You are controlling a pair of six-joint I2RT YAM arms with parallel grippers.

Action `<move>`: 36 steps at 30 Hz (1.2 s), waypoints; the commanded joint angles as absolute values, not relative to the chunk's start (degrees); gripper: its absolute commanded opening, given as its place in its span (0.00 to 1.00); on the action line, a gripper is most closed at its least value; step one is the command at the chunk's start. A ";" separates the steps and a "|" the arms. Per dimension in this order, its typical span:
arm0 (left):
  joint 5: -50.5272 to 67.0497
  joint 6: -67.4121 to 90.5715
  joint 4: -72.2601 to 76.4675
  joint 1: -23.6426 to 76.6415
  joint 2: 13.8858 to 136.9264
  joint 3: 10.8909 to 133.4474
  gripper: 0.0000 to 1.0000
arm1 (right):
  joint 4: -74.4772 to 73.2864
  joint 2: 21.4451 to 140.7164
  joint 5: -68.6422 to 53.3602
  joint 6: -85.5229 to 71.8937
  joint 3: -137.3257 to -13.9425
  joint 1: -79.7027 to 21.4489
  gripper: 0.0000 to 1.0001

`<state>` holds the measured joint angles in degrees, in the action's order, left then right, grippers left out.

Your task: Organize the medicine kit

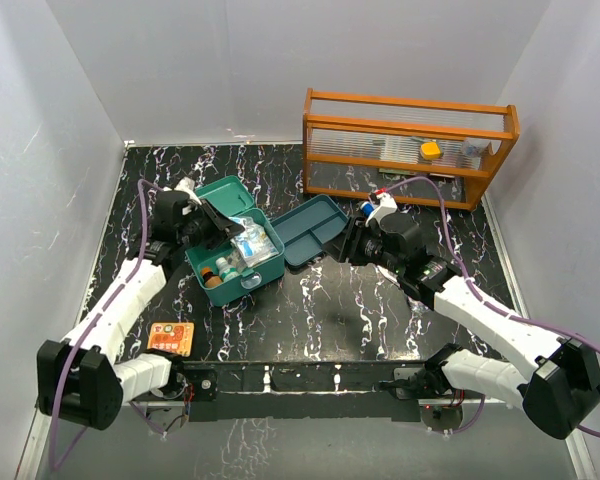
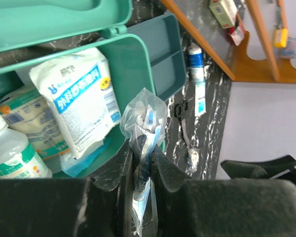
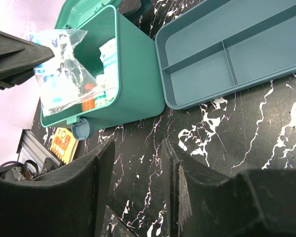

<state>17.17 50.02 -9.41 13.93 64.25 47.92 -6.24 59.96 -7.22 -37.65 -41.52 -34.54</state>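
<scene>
Packing underway: teal-green rounded plastic medicine kit (image 1: 250, 278) open, part filled, on black marbled counter (image 1: 310, 320).
My left tool (image 2: 142, 158) pinches a clear plastic packet (image 2: 144, 116) over it; right tool (image 3: 137, 153) spread; teal divided tray (image 1: 315, 228) still outside.

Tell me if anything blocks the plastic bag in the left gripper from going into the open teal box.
Nothing covers it: the lid is up and the insert tray lies beside it. The left gripper holds the plastic bag at the rim of the medicine kit; only the packets and bottles inside crowd the space.
</scene>
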 commanded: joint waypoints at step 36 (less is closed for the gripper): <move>8.04 49.19 -15.24 15.99 72.38 50.39 0.56 | -6.73 55.45 2.13 -36.04 -41.94 -34.62 0.41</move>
<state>10.48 51.51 -7.14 15.77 76.05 47.72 -6.52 56.77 -3.01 -38.28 -39.53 -34.54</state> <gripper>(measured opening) 0.544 0.405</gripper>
